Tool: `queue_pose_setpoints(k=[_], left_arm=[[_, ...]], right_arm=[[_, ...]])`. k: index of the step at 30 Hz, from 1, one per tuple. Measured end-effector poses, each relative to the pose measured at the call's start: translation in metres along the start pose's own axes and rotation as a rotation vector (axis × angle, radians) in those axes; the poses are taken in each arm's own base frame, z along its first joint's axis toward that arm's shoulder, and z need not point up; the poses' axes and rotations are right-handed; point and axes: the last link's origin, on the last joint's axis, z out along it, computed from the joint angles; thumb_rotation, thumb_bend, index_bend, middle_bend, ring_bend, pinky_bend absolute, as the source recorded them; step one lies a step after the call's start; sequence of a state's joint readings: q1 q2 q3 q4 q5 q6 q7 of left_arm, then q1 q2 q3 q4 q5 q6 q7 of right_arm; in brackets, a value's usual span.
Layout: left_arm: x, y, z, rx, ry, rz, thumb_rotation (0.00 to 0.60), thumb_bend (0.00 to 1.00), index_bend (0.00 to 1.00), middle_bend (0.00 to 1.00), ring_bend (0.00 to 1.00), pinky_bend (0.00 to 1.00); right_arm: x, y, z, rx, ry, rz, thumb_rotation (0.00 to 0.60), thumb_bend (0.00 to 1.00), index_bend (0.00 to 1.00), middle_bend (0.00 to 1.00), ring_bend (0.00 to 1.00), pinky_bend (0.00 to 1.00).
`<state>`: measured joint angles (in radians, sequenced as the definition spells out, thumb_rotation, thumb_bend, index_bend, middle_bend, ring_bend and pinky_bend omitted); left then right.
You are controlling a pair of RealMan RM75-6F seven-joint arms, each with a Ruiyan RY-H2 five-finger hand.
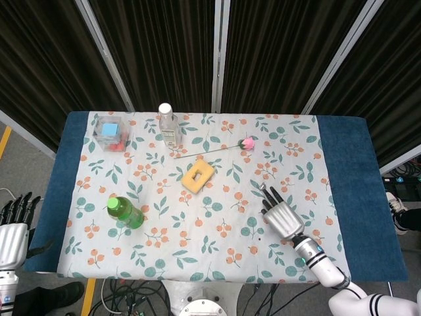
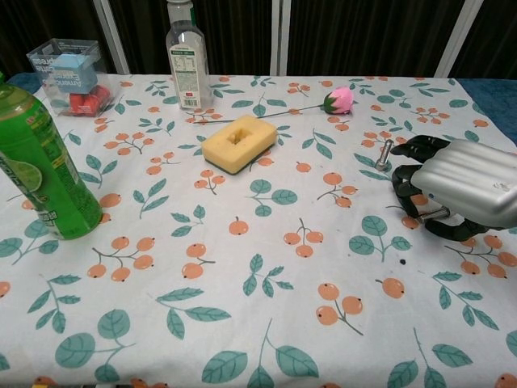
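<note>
My right hand (image 1: 281, 217) hangs low over the floral tablecloth at the right, palm down, fingers curved toward the cloth (image 2: 460, 187). A small metal bolt (image 2: 432, 214) lies on the cloth between its thumb and fingers; it does not look lifted. A second metal bolt (image 2: 383, 155) stands just left of the fingertips (image 1: 262, 187). My left hand (image 1: 13, 234) hangs off the table's left edge, fingers spread and holding nothing.
A yellow sponge (image 1: 198, 176) lies mid-table. Behind it lies a pink rose (image 1: 248, 142) on a long stem. A clear bottle (image 1: 168, 125) and a clear box of blocks (image 1: 109, 131) stand at the back left. A green bottle (image 1: 125, 212) stands front left.
</note>
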<state>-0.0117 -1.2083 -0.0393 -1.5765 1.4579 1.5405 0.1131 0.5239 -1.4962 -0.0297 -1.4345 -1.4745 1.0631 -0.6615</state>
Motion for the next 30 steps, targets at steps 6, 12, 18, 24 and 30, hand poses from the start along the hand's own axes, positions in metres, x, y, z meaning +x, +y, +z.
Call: queue_pose_setpoints(k=[6, 12, 18, 24, 30], left_arm=[[0.000, 0.000, 0.000, -0.002, 0.002, 0.001, 0.600, 0.00, 0.09, 0.00, 0.00, 0.00], [0.002, 0.001, 0.000, -0.006, 0.005, 0.002, 0.600, 0.00, 0.09, 0.00, 0.00, 0.00], [0.003, 0.002, -0.001, -0.008, 0.009, 0.005, 0.600, 0.00, 0.09, 0.00, 0.00, 0.00], [0.003, 0.001, -0.002, -0.004, 0.006, 0.005, 0.600, 0.00, 0.09, 0.00, 0.00, 0.00], [0.002, 0.000, -0.002, -0.002, 0.004, 0.004, 0.600, 0.00, 0.09, 0.00, 0.00, 0.00]], right_arm=[[-0.001, -0.001, -0.004, 0.002, 0.001, 0.011, 0.600, 0.32, 0.58, 0.27, 0.01, 0.00], [0.005, 0.000, -0.009, 0.004, 0.018, 0.046, 0.600, 0.34, 0.59, 0.27, 0.02, 0.00], [0.015, -0.003, -0.012, 0.016, 0.026, 0.163, 0.600, 0.34, 0.59, 0.27, 0.02, 0.00], [0.023, -0.001, -0.010, 0.022, -0.005, 0.374, 0.600, 0.34, 0.59, 0.27, 0.01, 0.00], [0.028, 0.004, -0.006, 0.008, -0.016, 0.523, 0.600, 0.34, 0.59, 0.27, 0.01, 0.00]])
